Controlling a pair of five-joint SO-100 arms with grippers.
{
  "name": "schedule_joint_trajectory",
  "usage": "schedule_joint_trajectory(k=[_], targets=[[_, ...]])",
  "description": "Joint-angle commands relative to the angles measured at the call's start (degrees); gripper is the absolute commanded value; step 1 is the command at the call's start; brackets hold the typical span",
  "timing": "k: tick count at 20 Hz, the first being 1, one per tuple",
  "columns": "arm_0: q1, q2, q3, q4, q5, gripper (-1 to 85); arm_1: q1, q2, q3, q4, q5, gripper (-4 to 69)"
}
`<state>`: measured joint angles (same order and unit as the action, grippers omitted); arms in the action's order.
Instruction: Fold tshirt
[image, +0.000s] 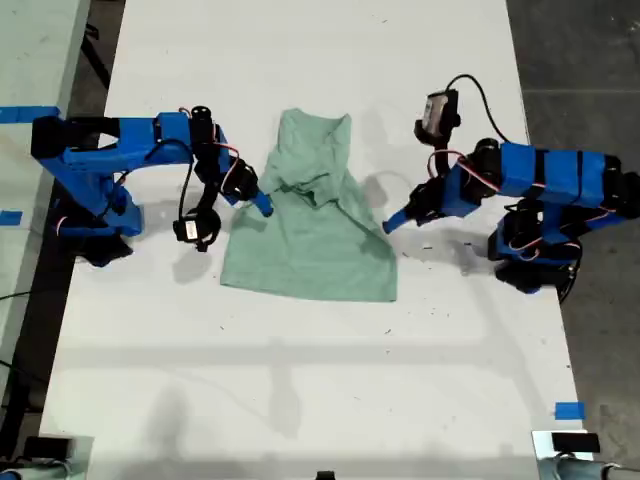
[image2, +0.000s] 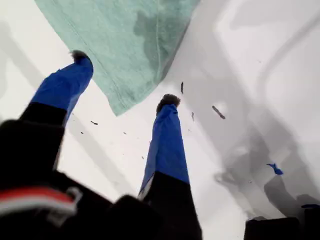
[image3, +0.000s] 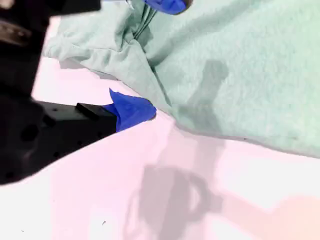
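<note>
One tshirt (image: 312, 215) between two arms on a white table (image: 300, 380).
Grey floor shows past the table's edges. My second gripper (image: 262, 203), jaws parted, straddles the shirt's edge at the exterior view's left; my first gripper (image: 392, 224), jaws wide and empty, sits just beside its other edge.

My first gripper (image2: 122, 77) reaches out low on a bent arm (image: 540, 180), its two blue fingers (image2: 167, 145) spread wide. My second gripper (image3: 150, 57) angles downward from its folded arm (image: 120, 145), jaws parted, one fingertip (image3: 132, 110) low, the other above it
</note>
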<state>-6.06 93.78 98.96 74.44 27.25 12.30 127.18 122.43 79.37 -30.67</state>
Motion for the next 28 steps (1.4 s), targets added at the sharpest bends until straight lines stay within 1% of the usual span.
schedule_joint_trajectory(k=[1,6,11,13,15,17,20,22,23,24,25,28], targets=[[4.4,6.0,3.8,-3.7,-3.3,25.0,-3.6,-1.8,0.5,-3.8,1.6,26.1],[7.3,7.8,6.9,-4.7,-5.4,24.6,-5.1,-5.7,2.5,-7.6,2.4,26.5],[8.1,13.7,11.7,-4.7,-6.2,24.1,-6.0,-5.8,2.9,-7.7,3.1,26.5],[8.4,14.3,12.7,-4.8,-6.7,24.0,-6.2,-6.3,4.0,-8.9,3.4,26.6],[8.8,13.8,13.0,-6.1,-6.7,23.7,-6.2,-8.0,6.0,-12.1,3.7,26.7],[9.0,13.2,13.0,-7.2,-6.7,23.6,-5.8,-11.4,8.6,-17.0,4.6,26.6],[9.2,13.0,13.1,-7.5,-6.9,23.1,-6.1,-18.9,9.5,-23.3,6.2,24.5],[9.4,13.0,13.1,-7.5,-6.9,22.8,-6.8,-25.3,6.7,-24.6,6.9,22.3],[9.5,13.0,13.1,-7.5,-6.9,22.7,-7.0,-28.4,4.9,-24.7,7.5,19.0],[9.5,13.0,13.1,-7.5,-6.9,22.6,-7.1,-31.2,3.5,-24.7,8.4,4.4],[9.6,13.1,13.0,-7.5,-6.9,22.6,-7.3,-33.0,2.5,-25.1,8.8,-1.2],[9.9,13.2,13.0,-7.3,-6.9,22.4,-7.7,-34.1,1.2,-25.0,8.3,-1.6]])
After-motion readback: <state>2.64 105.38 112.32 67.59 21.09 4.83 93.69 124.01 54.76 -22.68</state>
